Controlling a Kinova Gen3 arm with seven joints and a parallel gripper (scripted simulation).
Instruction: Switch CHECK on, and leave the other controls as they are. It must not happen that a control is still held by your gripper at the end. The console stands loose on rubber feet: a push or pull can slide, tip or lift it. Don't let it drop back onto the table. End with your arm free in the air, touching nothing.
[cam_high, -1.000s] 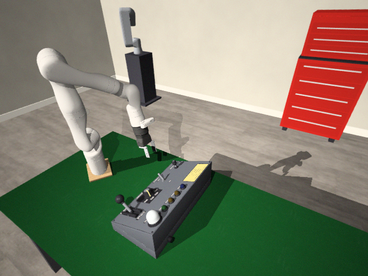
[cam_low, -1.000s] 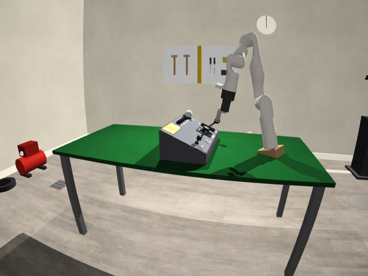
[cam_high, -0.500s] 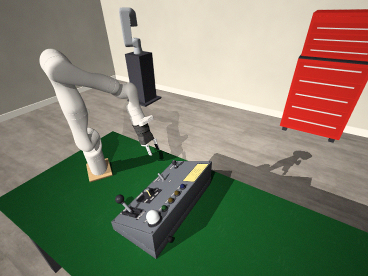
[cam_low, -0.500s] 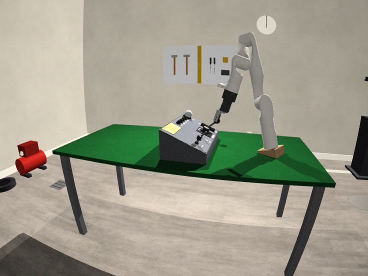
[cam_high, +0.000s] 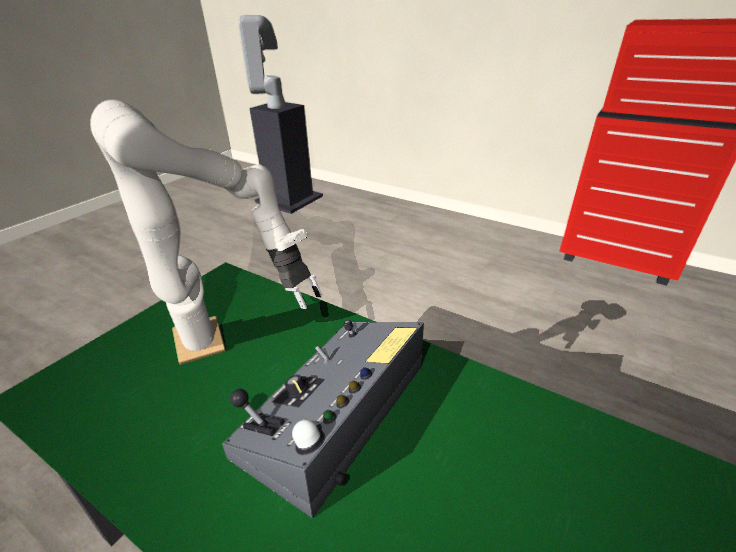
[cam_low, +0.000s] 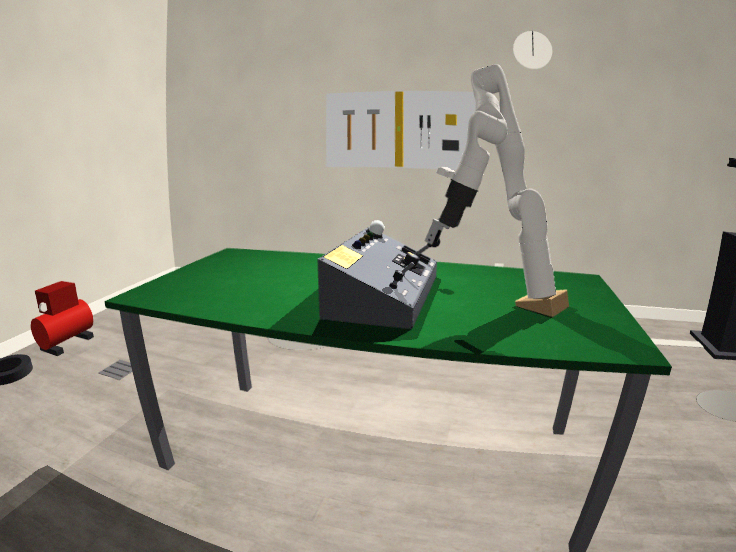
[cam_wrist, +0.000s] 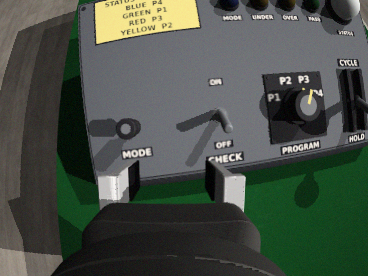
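Observation:
The grey console (cam_high: 326, 409) stands on the green table; it also shows in the exterior view (cam_low: 374, 285). Its CHECK toggle (cam_wrist: 220, 117) is a small grey lever between an ON mark above it and an OFF mark below, and it leans toward OFF. In the top view the CHECK toggle (cam_high: 322, 353) sits on the console's near-arm row. My gripper (cam_wrist: 172, 174) is open and empty. It hovers just off the console's edge, its right finger over the CHECK label and its left finger by MODE. The gripper (cam_high: 312, 300) hangs above the console's far end and touches nothing.
On the panel are the MODE switch (cam_wrist: 126, 129), PROGRAM knob (cam_wrist: 307, 106), CYCLE/HOLD lever (cam_wrist: 356, 104), white dome (cam_wrist: 344, 5), a row of lamps (cam_wrist: 272, 2) and a yellow label (cam_wrist: 147, 14). My base block (cam_high: 199, 347) stands to the left of the console in the top view. A red tool chest (cam_high: 653, 148) stands off the table.

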